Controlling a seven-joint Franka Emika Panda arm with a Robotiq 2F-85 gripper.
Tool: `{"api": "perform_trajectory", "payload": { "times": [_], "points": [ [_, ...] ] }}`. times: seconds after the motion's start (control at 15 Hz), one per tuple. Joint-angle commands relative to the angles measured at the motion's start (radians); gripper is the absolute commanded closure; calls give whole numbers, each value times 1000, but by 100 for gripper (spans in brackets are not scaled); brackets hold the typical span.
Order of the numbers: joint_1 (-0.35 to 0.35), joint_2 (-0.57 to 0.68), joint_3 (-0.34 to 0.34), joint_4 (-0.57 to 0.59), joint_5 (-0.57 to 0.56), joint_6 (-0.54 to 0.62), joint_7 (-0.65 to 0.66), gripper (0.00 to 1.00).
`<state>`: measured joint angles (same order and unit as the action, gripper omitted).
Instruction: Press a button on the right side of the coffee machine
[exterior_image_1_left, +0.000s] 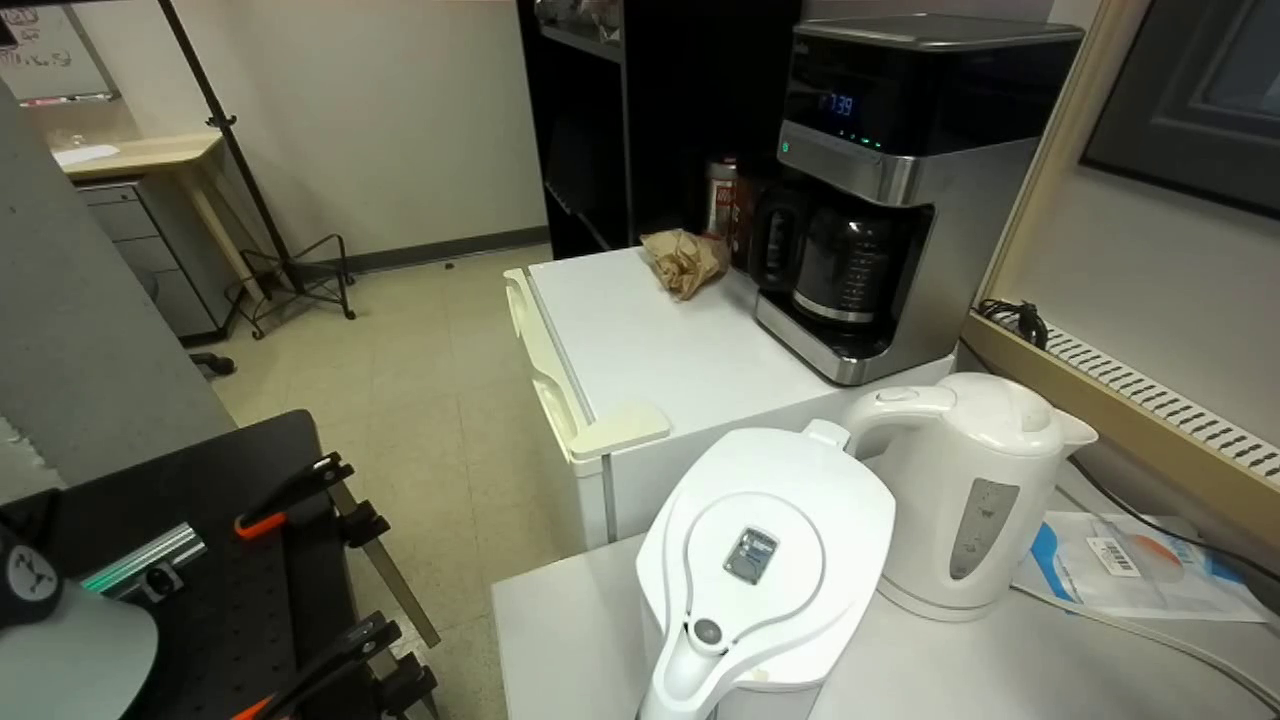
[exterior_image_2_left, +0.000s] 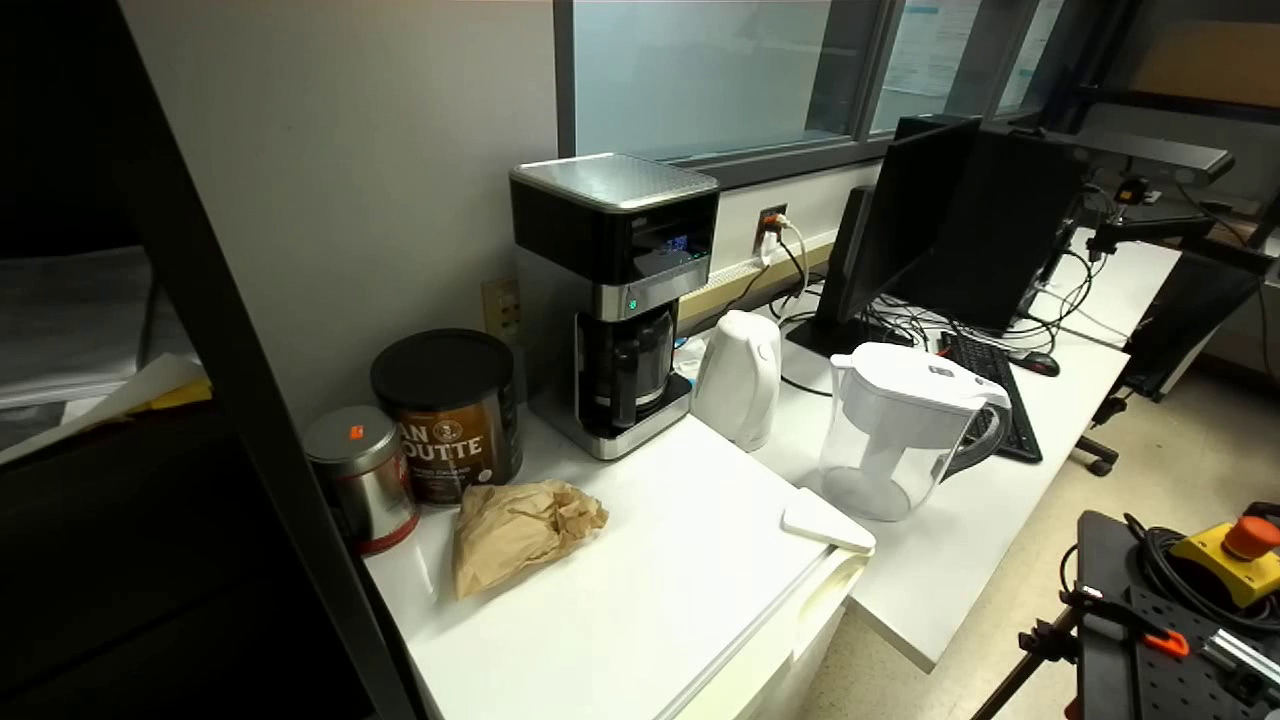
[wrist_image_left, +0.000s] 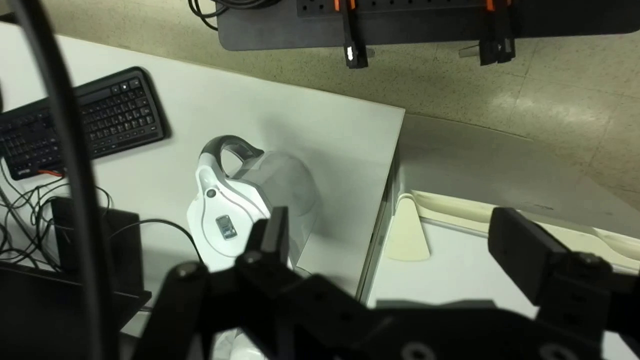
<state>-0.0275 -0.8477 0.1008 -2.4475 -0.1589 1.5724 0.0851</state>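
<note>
The coffee machine (exterior_image_1_left: 975, 230) is tall, black and silver, and stands upright on the white fridge top in both exterior views (exterior_image_2_left: 560, 240). Its front panel has a lit blue display (exterior_image_1_left: 840, 104), small green lights below it and a green-lit button (exterior_image_1_left: 785, 147), which also shows in an exterior view (exterior_image_2_left: 632, 303). A dark glass carafe (exterior_image_1_left: 845, 255) sits in its lower bay. My gripper (wrist_image_left: 387, 210) is open and empty in the wrist view, above the fridge corner and the table edge. The coffee machine is out of the wrist view. The gripper is out of both exterior views.
A white water-filter pitcher (exterior_image_1_left: 770, 560) and white kettle (exterior_image_1_left: 980, 490) stand on the table beside the fridge (exterior_image_2_left: 680, 560). A paper bag (exterior_image_2_left: 525, 530), a coffee can (exterior_image_2_left: 450, 420) and a metal tin (exterior_image_2_left: 360, 475) stand near the machine. A keyboard (wrist_image_left: 120, 110) lies on the table.
</note>
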Motion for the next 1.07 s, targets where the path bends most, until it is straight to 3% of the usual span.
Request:
{"api": "perform_trajectory", "payload": {
  "times": [0.0, 0.33, 0.4, 0.6, 1.0],
  "points": [
    [20, 77, -24, -2, -43, 99, -29, 0],
    [13, 207, -42, 7, -90, 310, -45, 0],
    [9, 240, -45, 13, -98, 354, -48, 25],
    [1, 343, -52, 28, -136, 511, -52, 40],
    [-26, 545, -44, 83, -231, 810, -39, 87]
  ]
}}
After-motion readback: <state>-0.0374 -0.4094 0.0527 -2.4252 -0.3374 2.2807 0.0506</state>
